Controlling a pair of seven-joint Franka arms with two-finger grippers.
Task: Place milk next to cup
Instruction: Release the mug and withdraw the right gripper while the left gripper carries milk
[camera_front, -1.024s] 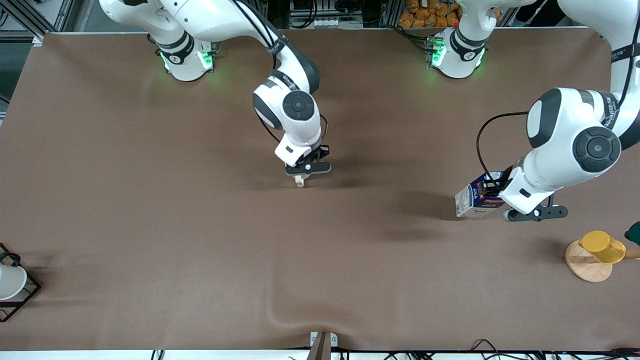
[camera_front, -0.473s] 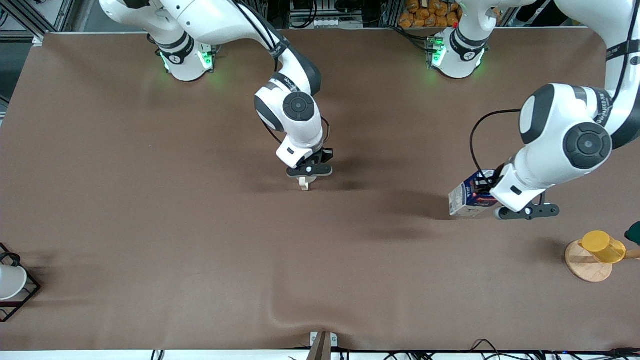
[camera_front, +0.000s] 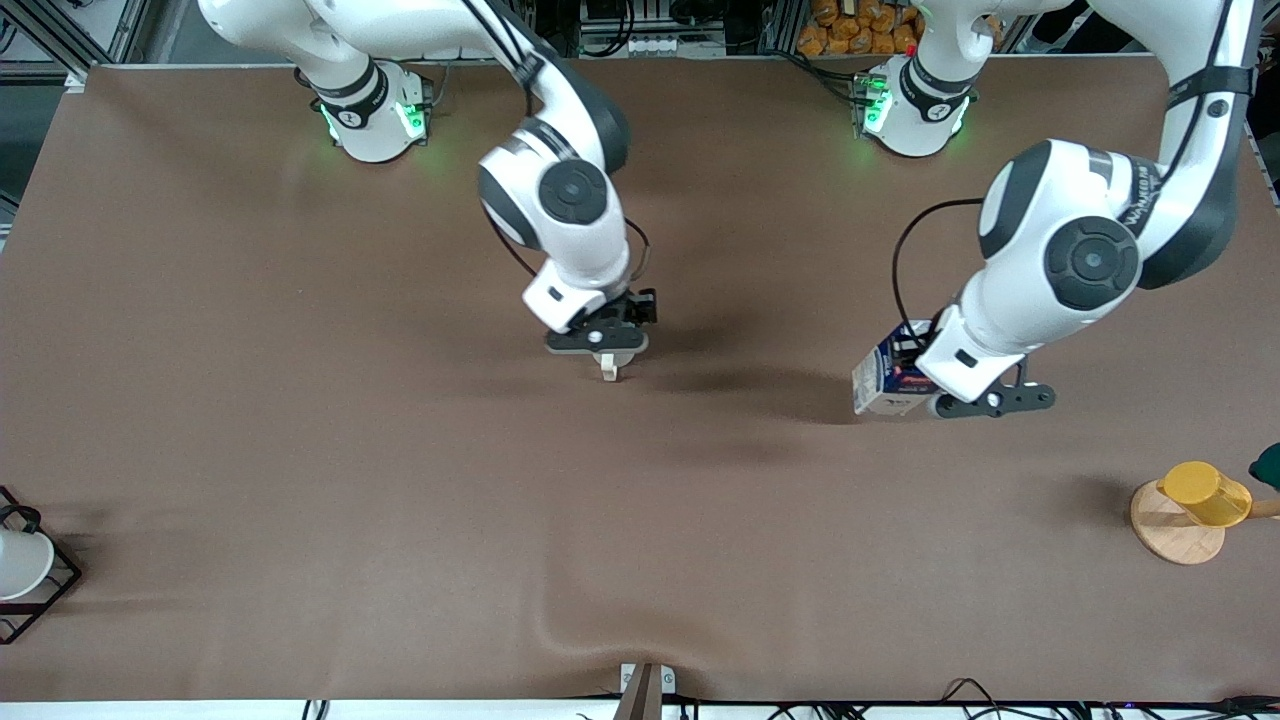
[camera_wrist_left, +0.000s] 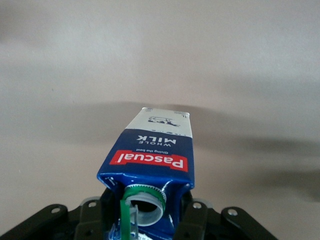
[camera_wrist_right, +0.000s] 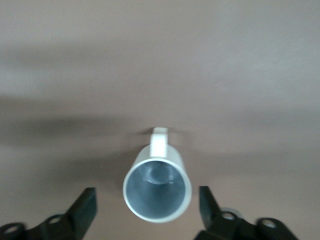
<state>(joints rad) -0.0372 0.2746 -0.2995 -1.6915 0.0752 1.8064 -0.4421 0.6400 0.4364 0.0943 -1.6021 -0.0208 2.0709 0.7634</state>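
Front view: left gripper (camera_front: 925, 385) holds the milk (camera_front: 884, 381), fingers clamped on the carton's top end, up off the bench (camera_front: 300, 400) toward the left arm's end. Carton hangs nearly upright, white base leading toward mid-bench. Left wrist view: cap end sits between the fingers, label and base pointing away from the camera.

Right gripper (camera_front: 598, 345) hovers over the cup (camera_front: 609, 366) at mid-bench. Right wrist view: fingers (camera_wrist_right: 84, 206) spread wide, one on each side of the cup (camera_wrist_right: 157, 189), not touching it. Cup stands upright, handle pointing toward the front camera.

Milk and cup are well apart, with bare bench between them. Judged: transport step, roughly halfway.

Notes for you on the carry:
- Keep the carton level as it comes down; set it on its white base, not on an edge.
- Aim for the bench just beside the cup on the side toward the left arm. The handle is not on that side, so approach looks clear there.
- The right gripper crowds the cup. Lift it away or hold it steady so the two wrists do not meet.
- Lower slowly and let go only once the base sits flat; a light carton tips easily and could knock the cup.

Yellow cup (camera_front: 1205, 493) on its wooden coaster (camera_front: 1170, 535) and the white cup in the wire rack (camera_front: 20, 565) lie at the bench ends, out of the way.
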